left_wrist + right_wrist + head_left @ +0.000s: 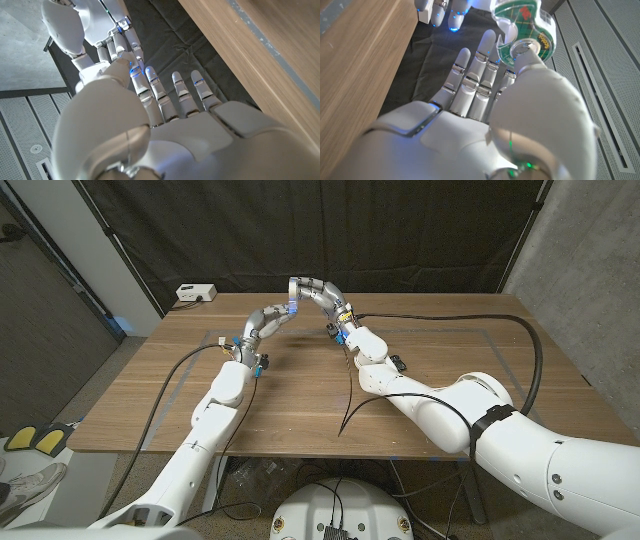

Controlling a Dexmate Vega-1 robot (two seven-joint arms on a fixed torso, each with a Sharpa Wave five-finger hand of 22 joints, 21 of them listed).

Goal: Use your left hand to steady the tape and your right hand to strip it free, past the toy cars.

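Note:
Both hands are raised over the far middle of the wooden table (pixel 300 410), fingertips meeting. A clear tape dispenser (pixel 524 29) with a green tartan label sits at my right hand's (pixel 485 100) thumb, pressed against its fingers. In the head view my right hand (pixel 318 293) arches over from the right and my left hand (pixel 262 325) reaches up to it. My left hand (pixel 170 115) has its fingers straight and apart, and its thumb tip lies close to the right hand's fingers (pixel 119 42). A small dark object, perhaps a toy car (pixel 398 362), lies by my right wrist.
A small white thing (pixel 217 339) is fixed to my left wrist. Grey tape lines (pixel 520 360) mark a rectangle on the tabletop. Black cables (pixel 350 405) trail across the middle. A white box (pixel 195 293) sits on the table's far left corner.

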